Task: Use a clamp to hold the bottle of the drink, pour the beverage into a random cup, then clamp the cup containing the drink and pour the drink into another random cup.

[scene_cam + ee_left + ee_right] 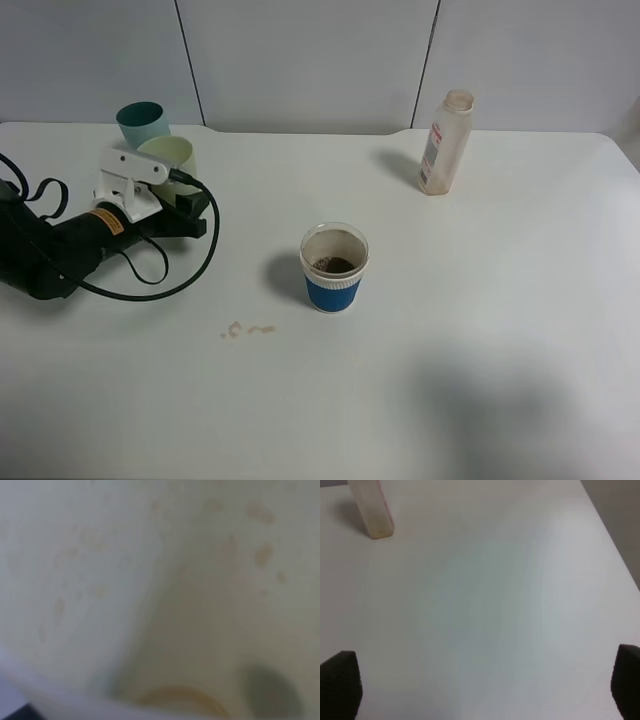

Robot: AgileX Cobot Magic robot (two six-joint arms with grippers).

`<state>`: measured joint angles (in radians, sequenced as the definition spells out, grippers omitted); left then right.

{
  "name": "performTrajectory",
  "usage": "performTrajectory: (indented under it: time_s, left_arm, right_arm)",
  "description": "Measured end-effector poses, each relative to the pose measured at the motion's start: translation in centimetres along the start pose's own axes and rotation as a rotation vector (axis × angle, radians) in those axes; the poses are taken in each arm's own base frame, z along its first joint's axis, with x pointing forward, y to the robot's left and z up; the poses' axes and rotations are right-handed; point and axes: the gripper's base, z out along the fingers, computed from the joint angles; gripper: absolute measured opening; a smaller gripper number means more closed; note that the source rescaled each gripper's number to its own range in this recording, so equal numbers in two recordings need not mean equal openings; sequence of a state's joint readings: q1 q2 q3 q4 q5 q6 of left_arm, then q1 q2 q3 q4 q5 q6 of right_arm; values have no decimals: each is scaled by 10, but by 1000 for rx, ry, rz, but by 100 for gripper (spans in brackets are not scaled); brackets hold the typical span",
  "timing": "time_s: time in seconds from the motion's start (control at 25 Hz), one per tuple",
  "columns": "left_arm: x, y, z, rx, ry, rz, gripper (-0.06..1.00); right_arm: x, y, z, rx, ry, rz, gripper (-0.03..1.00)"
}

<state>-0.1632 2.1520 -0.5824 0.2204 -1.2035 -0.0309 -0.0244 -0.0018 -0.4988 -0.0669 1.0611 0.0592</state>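
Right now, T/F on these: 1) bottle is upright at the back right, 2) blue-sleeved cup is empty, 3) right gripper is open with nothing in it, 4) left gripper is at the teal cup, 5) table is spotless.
1) The bottle stands upright at the back right. True.
2) The blue-sleeved cup is empty. False: dark brown drink sits in its bottom.
3) The right gripper is open and holds nothing. True.
4) The left gripper is at the teal cup. False: it is at the pale yellow-green cup, beside the teal one.
5) The table is spotless. False: small brownish spill marks lie in front of the left arm.
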Motion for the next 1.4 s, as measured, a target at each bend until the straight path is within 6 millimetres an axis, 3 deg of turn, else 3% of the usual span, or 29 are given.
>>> performTrajectory:
  time_s: [0.28, 1.08, 1.2, 1.4]
  left_arm:
    - [8, 0, 1, 1, 25, -8, 3]
    - [9, -1, 1, 8, 27, -6, 4]
    - [9, -1, 1, 8, 27, -6, 10]
    - [9, 0, 1, 2, 26, -28, 43]
  right_arm:
    - [0, 0, 0, 0, 0, 0, 100]
    - [0, 0, 0, 0, 0, 0, 100]
    - [0, 0, 0, 0, 0, 0, 100]
    - [0, 0, 0, 0, 0, 0, 100]
